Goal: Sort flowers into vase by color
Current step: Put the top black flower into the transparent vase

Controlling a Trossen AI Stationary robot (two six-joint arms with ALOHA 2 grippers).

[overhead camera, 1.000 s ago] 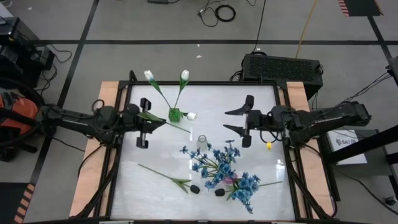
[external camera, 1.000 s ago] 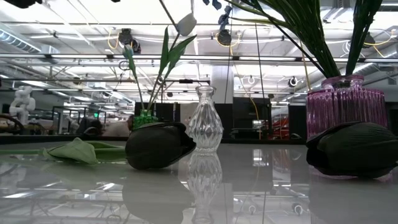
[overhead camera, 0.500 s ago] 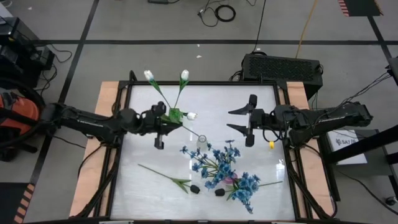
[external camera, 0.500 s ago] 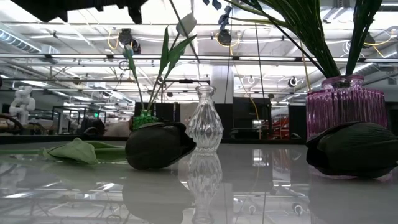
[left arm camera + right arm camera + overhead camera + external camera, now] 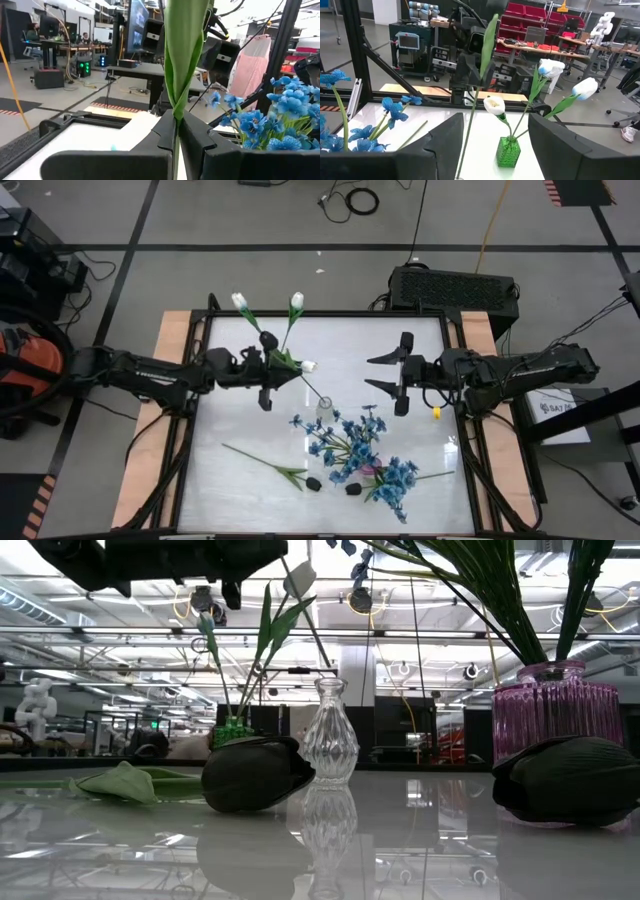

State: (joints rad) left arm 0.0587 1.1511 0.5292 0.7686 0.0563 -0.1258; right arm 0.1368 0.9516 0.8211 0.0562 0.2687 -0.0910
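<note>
From above, the left hand [image 5: 266, 369] is seen clenched on a tulip stem [image 5: 312, 388] slanting toward the clear vase [image 5: 325, 411] mid-tabletop [image 5: 420, 350], a grip confirmed close-up only by its wrist camera, while the right hand [image 5: 399, 373] is held released nearby.

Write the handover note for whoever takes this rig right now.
Left gripper: shut on a flower stem, up over the table's middle near the green vase.
Right gripper: open, empty, waiting at the right.
Done: three white tulips in the green vase; blue sprays in the pink vase.
Left: clear vase empty; two black buds lie on the table.
</note>
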